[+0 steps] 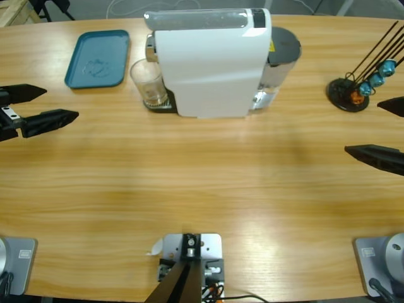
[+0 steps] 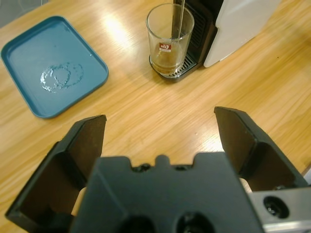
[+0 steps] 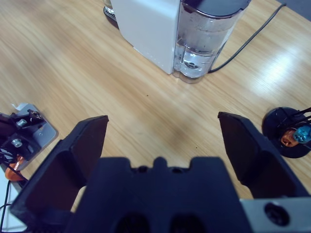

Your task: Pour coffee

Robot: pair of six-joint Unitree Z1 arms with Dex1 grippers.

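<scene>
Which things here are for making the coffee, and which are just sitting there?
For the coffee:
glass on the machine's drip tray
coffee, a shallow pool in it
white coffee machine
capsule stand
left gripper, open, facing the glass

Just sitting there:
blue tray
right gripper, open

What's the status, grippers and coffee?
Left gripper open, empty; right gripper same. Coffee in glass under machine. Path clear.

Amber-brown coffee (image 2: pixel 167 64), teal tray (image 2: pixel 29 63), white machine (image 1: pixel 211 69), wood-grain table (image 1: pixel 202 189).
</scene>
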